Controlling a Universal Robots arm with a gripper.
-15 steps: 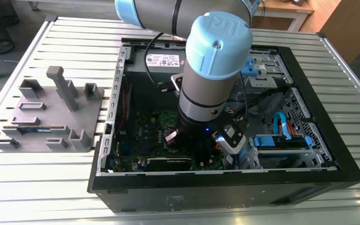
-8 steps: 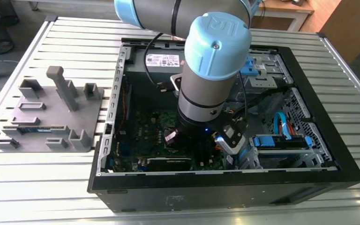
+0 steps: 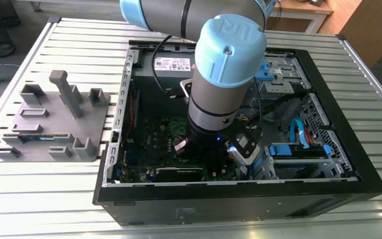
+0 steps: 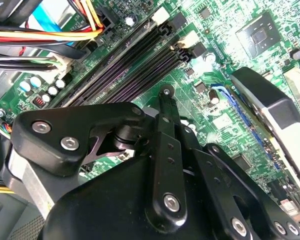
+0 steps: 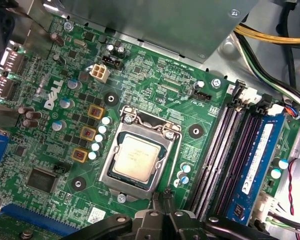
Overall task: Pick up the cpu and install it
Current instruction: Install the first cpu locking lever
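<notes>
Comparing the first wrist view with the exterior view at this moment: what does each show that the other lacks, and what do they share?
In the first wrist view: the flat square silver-topped cpu lying in its metal-framed socket, and a blue memory stick seated in a slot.

In the exterior view: the slatted metal table, a grey plastic parts holder on it, the black computer case lying open, and the arm's light-blue joint cap.

Both share the green motherboard.

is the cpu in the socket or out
In. In the first wrist view the cpu lies flat inside the metal socket frame on the motherboard, nothing holding it.
</notes>
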